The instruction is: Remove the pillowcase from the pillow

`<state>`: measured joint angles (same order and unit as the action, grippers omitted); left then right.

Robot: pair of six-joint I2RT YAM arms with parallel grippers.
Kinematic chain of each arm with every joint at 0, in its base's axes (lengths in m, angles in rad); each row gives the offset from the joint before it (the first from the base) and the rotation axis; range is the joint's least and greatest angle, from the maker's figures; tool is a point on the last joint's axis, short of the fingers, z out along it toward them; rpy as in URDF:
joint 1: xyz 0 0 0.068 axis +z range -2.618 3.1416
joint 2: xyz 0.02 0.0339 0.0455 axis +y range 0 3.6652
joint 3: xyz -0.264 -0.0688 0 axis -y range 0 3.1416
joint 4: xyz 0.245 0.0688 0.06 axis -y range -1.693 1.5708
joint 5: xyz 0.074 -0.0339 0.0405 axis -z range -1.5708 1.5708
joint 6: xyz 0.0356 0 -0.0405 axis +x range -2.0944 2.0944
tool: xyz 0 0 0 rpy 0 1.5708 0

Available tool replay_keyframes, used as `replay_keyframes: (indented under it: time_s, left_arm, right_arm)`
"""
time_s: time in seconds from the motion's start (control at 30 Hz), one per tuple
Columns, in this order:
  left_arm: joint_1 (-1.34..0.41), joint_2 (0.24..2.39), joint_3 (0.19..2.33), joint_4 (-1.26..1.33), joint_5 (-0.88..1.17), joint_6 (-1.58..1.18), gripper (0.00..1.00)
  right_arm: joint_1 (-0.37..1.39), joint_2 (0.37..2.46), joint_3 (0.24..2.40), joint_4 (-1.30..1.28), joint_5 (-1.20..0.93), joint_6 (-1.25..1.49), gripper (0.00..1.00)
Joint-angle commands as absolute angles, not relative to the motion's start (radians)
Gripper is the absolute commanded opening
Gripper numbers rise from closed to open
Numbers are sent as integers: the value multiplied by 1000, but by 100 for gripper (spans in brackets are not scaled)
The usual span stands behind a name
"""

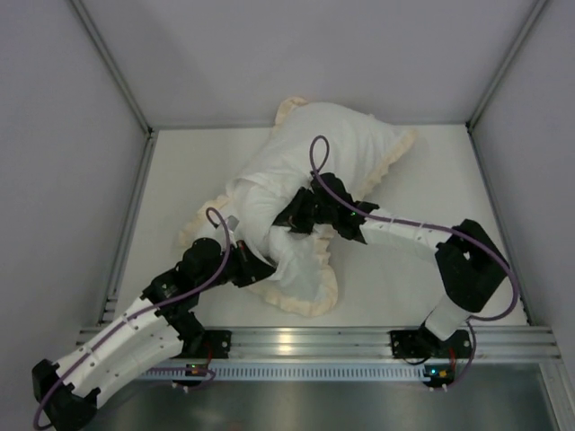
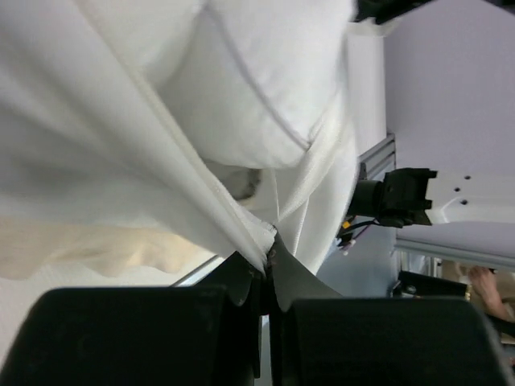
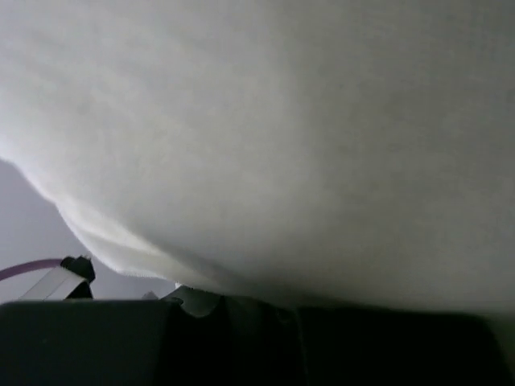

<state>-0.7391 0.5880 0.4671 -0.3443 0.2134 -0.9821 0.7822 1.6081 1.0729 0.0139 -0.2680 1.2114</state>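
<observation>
White bench (image 1: 431, 180), walled cell: pillowcase (image 1: 301, 278) bunched mid-bench around pillow (image 2: 257, 72); left claw (image 2: 267, 273) clenched on pillowcase hem; right claw (image 1: 292, 215) buried in fabric, grip unclear

Crumpled cream-frilled pillowcase (image 1: 304, 298), white face up, partly wraps the plump white pillow (image 2: 257, 76).

Overhead view, two close wrist views
</observation>
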Motion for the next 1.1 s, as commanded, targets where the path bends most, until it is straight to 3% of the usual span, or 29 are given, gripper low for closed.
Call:
replay_keyframes:
  time_s: [0.0,0.07,0.17,0.2,0.23,0.3,0.33,0.4,0.6,0.63,0.67,0.73,0.77,0.87,1.07]
  left_arm:
    - [-765,577,483,-275,508,-1054,2]
    - [-765,583,502,-273,518,-1055,5]
    - [-765,589,502,-246,541,-1058,20]
    - [-765,597,494,-236,543,-1061,35]
    - [-765,603,483,-227,543,-1065,38]
    - [-765,635,448,-215,545,-1051,36]
    - [-764,643,433,-218,532,-1046,18]
    - [-765,653,385,-268,461,-1039,0]
    - [-765,453,363,-439,273,-1048,0]
    - [-765,431,383,-457,255,-1036,4]
    - [-765,407,406,-481,247,-1029,32]
    - [-765,390,468,-521,242,-1002,65]
    - [-765,390,486,-538,229,-997,87]
    - [-765,422,506,-569,184,-991,98]
    - [-765,463,469,-388,282,-1022,99]
  right_arm:
    - [791,1708,1186,574,-135,1430,0]
    - [798,1755,1177,687,-115,1505,0]
    - [821,1831,1242,749,-84,1549,0]
    - [834,1859,1267,746,-77,1554,0]
    - [841,1868,1311,744,-69,1557,0]
    - [850,1870,1338,747,-66,1568,0]
    - [848,1856,1335,749,-63,1566,0]
    - [835,1757,1283,715,-34,1507,0]
    - [781,1386,1111,323,15,1220,0]
    - [779,1353,1100,266,32,1122,0]
    - [775,1291,1088,176,46,1083,0]
    - [769,1237,1019,155,52,1016,0]
    - [753,1217,999,150,37,1014,0]
    - [744,1163,942,178,-18,1060,0]
    - [744,1203,988,256,-81,1137,0]
